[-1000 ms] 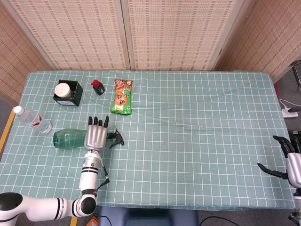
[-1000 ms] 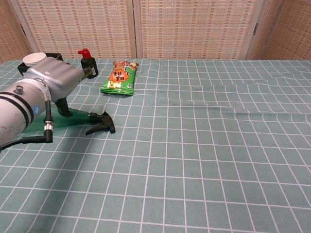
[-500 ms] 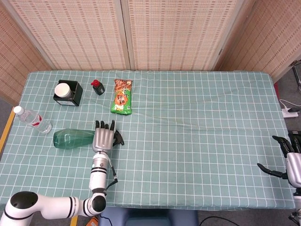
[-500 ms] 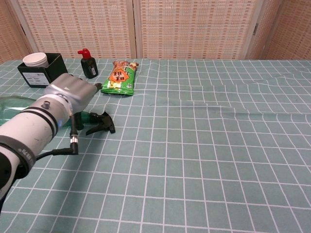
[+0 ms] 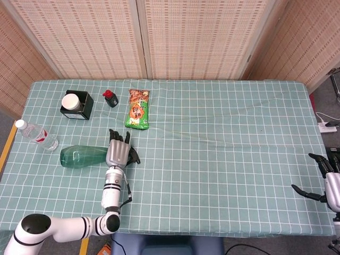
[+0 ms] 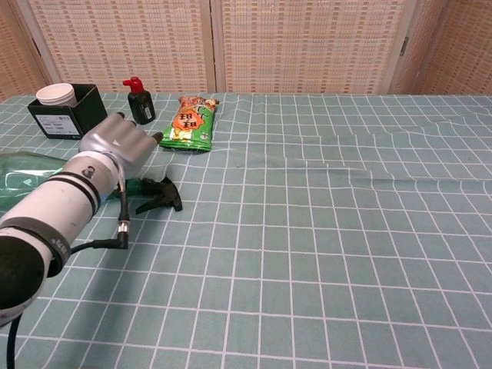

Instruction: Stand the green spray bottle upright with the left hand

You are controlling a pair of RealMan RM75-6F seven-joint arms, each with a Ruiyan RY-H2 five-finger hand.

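Green spray bottle [image 5: 82, 156], translucent with a black trigger head [image 6: 157, 194], lies on its side on the bench [image 5: 212, 159]. The left robot hand [image 5: 118, 153] hovers over its neck, fingers spread, whether touching I cannot tell. A water bottle [image 5: 36, 135] stands just beside; a snack bag [image 5: 138, 109] sits beyond.

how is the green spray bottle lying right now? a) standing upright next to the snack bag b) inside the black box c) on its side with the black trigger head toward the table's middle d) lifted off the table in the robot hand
c: the green translucent plastic spray bottle lies on its side on the checked tablecloth, its black trigger head pointing toward the table's middle, with the left robot hand over its neck.
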